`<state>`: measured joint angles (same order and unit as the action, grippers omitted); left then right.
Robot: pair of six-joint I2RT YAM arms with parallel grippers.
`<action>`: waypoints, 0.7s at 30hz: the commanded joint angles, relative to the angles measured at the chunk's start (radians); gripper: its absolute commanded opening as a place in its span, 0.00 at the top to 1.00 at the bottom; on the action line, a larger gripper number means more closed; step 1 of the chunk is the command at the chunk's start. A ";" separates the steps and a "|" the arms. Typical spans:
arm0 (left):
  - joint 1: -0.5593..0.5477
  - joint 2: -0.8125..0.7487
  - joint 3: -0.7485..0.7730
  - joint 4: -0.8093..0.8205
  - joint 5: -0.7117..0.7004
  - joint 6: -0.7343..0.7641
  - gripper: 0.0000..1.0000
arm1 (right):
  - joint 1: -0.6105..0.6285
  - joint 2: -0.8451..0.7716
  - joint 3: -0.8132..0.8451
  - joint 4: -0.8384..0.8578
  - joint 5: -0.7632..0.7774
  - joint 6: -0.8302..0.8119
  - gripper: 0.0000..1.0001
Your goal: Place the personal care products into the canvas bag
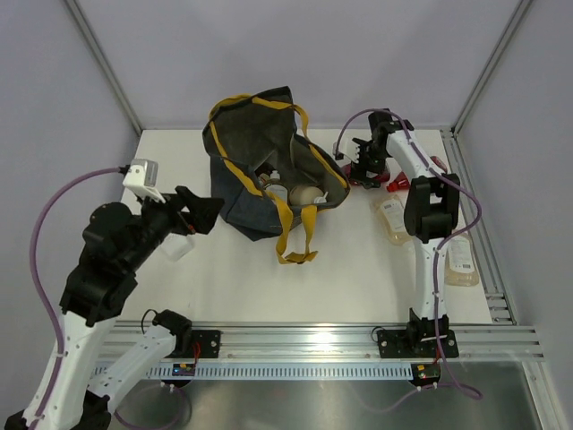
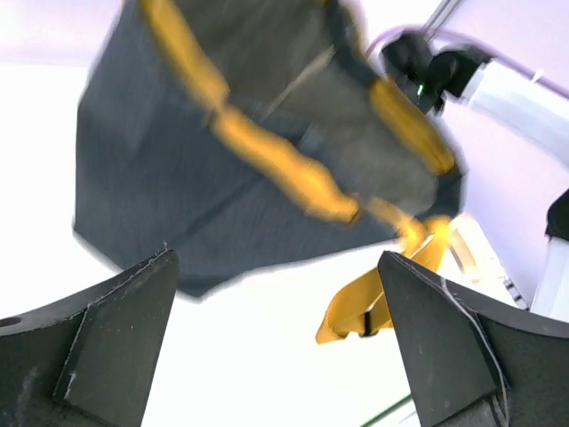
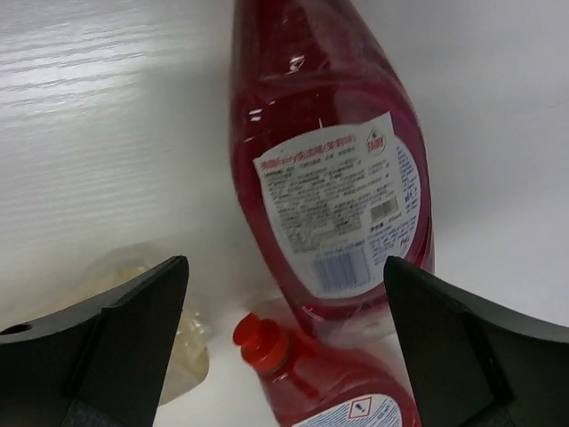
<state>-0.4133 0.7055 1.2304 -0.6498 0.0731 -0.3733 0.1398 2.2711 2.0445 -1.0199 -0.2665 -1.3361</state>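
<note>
Canvas bag (image 1: 269,170) is sitting slumped at the middle of the far half of the table (image 1: 233,278), mouth gaping upward, its yellow strap handles (image 1: 300,235) trailing toward the near edge. Two pale bottles are lying inside the bag, near the mouth's near rim. Left gripper (image 1: 204,210) is hanging just left of the bag with its jaws spread wide and nothing between them. The left wrist view is showing the bag's dark side panel blurred, close ahead of the fingers (image 2: 98,347). A small whitish object (image 1: 179,246) is lying on the table beneath the left arm; too hidden to identify. Right gripper (image 1: 363,170) is hovering right of the bag, over the red items, jaws likewise wide apart and gripping nothing. In the right wrist view a dark red bottle (image 3: 338,178) is lying label-up between the spread fingers, apart from both. A second dark red bottle (image 3: 356,400) is lying below it, red cap (image 3: 262,342) pointing up-left and touching or nearly touching the first; cannot tell which. Two more pale bottles (image 1: 392,218) are lying flat on the table at the right, one beside the right arm and the other (image 1: 461,258) nearer the right edge.
</note>
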 commanded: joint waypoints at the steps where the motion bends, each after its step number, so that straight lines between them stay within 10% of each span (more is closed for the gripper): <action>1: -0.001 -0.049 -0.178 0.076 -0.068 -0.140 0.01 | 0.038 0.063 0.103 0.052 0.078 -0.025 0.01; 15: 0.001 0.006 -0.215 0.114 -0.079 -0.139 0.01 | 0.089 0.254 0.155 0.112 0.233 0.034 0.02; 21: 0.001 0.008 -0.235 0.136 -0.079 -0.150 0.01 | 0.080 0.375 0.373 0.034 0.214 0.144 0.30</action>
<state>-0.4129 0.7223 0.9867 -0.5846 0.0040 -0.5140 0.2253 2.5542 2.3272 -0.9211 -0.0628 -1.2686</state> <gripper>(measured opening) 0.984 0.760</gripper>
